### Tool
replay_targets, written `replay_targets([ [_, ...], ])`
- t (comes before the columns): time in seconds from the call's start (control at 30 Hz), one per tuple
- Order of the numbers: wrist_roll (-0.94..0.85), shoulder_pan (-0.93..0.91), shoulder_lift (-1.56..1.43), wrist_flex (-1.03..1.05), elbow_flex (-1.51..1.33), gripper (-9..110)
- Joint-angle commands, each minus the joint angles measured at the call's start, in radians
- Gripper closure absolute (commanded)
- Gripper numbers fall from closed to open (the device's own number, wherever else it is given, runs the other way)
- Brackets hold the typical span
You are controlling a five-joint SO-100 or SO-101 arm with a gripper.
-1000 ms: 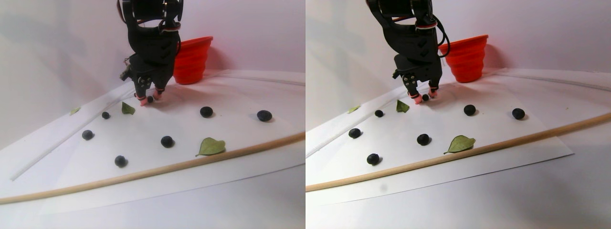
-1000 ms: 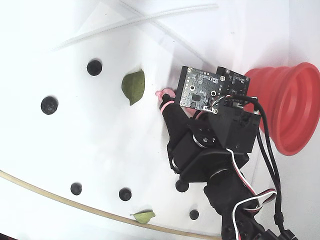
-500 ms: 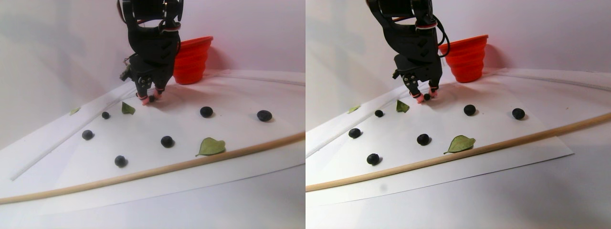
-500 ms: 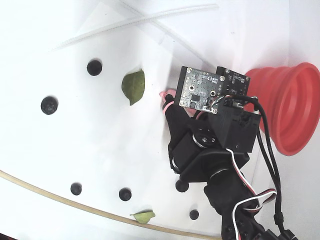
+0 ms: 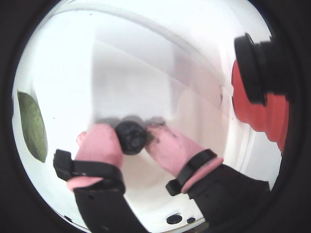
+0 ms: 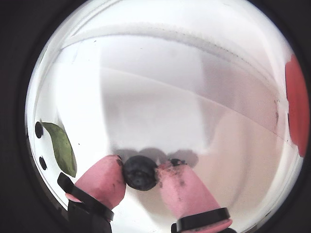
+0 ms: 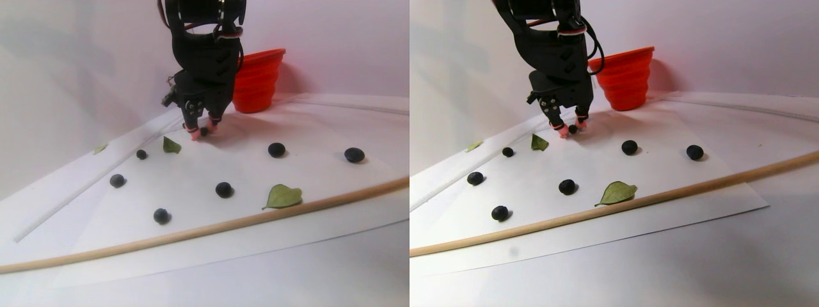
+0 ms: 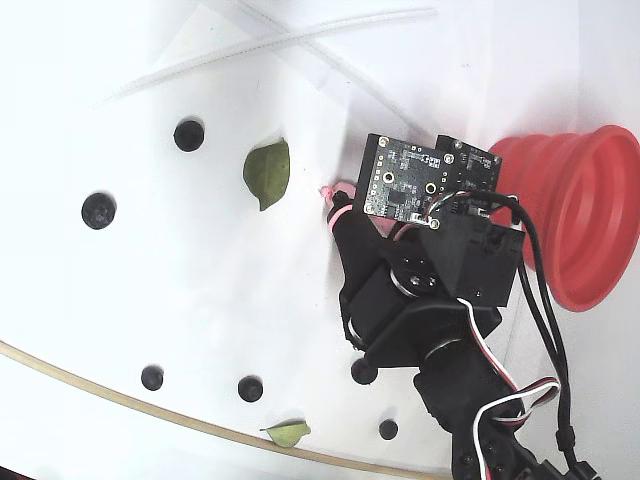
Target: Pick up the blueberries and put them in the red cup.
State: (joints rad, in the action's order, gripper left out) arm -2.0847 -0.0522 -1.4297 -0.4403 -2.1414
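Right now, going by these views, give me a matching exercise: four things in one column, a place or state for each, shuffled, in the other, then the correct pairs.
Things:
1. gripper
2. red cup
3. wooden stick
4. big leaf

Places or states:
A. standing against the back wall
B. lying flat just behind the stick
C. shut on a blueberry
D. running along the front of the white sheet

Pairs: 1-C, 2-A, 3-D, 4-B

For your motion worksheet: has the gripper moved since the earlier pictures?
Yes. In the stereo pair view the gripper, shut on a blueberry, has risen slightly, away from the leaf.
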Motion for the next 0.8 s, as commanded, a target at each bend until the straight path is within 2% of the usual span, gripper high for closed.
replay_targets([
  [0.0, 0.011, 0.006, -0.135, 0.017, -0.006, 90],
  [0.77, 0.071, -0.023, -0.357, 0.212, -0.04, 90],
])
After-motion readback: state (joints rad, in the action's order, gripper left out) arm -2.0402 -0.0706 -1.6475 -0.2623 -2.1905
